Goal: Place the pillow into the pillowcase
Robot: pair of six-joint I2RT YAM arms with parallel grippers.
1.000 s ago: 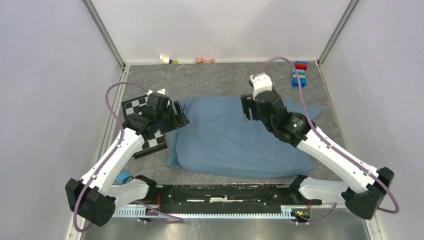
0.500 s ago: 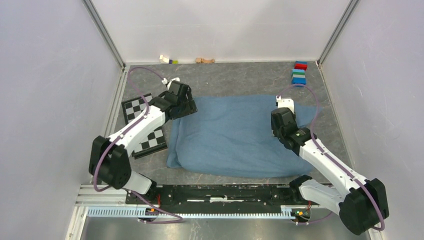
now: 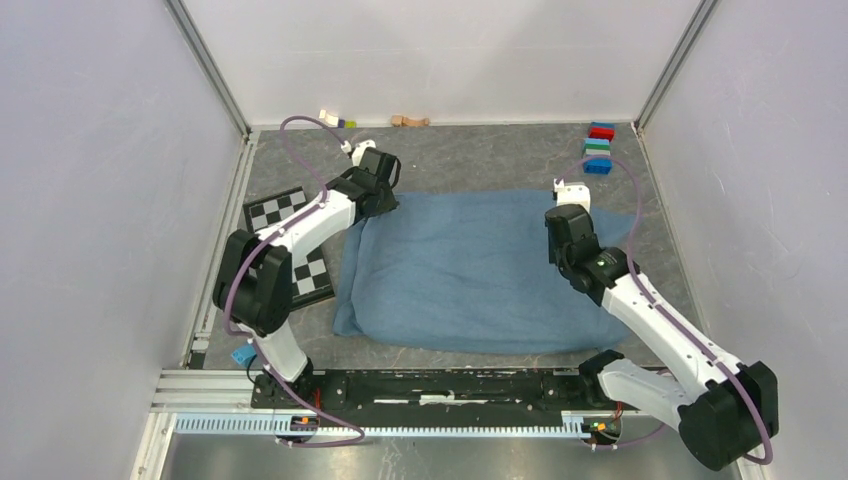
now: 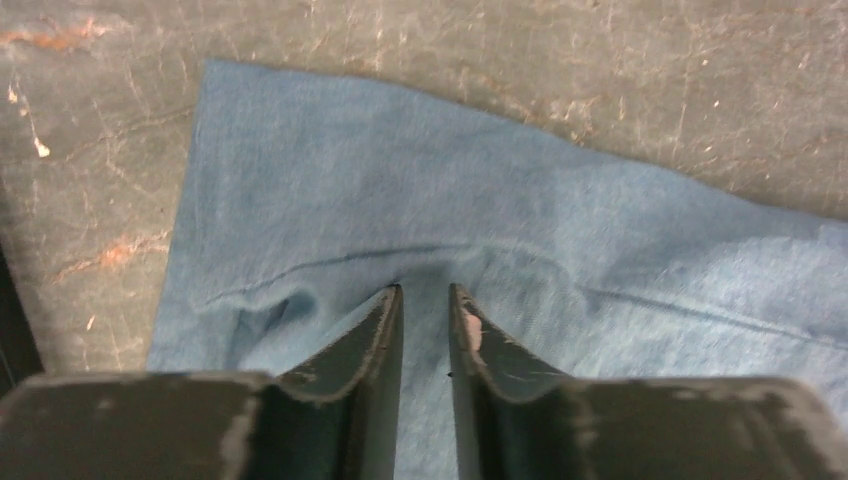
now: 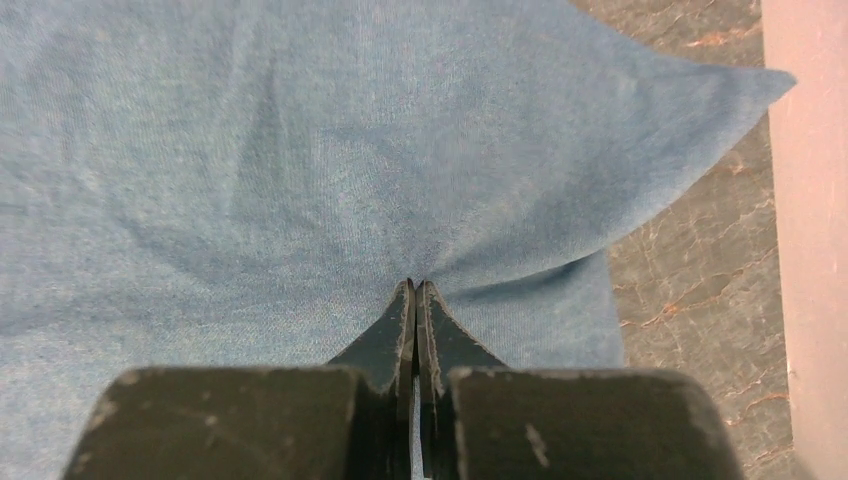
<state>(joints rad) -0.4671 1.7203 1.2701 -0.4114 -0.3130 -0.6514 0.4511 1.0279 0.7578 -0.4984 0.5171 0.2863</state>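
At the near edge of the desk (image 3: 470, 160) the two arm bases are bolted, and both arms are stretched away from them over the pillowcase (image 3: 460, 275). The pillowcase lies across the middle of the desk and is plump along its near side. No white is shown anywhere, so the pillow is judged to be inside the blue cloth already, though its exact place is hidden.

Farther out, the right gripper (image 5: 414, 288) is held above the desk near the far right corner, with its arm bent at the elbow and its wrist tipped downward. Its jaws are closed together on a pinch of cloth, toward which creases are drawn.

At the far left corner the left gripper (image 4: 425, 295) is reached out on a sharply bent arm that passes over the checkerboard (image 3: 272, 210). Its jaws are held a narrow gap apart with a raised fold gathered between them, so a pinch on the pillowcase is judged likely. Both far corners are seen lying thin and flat on the desk, apparently unfilled.

The step in hand is judged to be the settling of the case over the pillow. It would be done best if only cloth were pinched, both corners were drawn evenly together, and the pull were kept gentle so that neither fold slips out.
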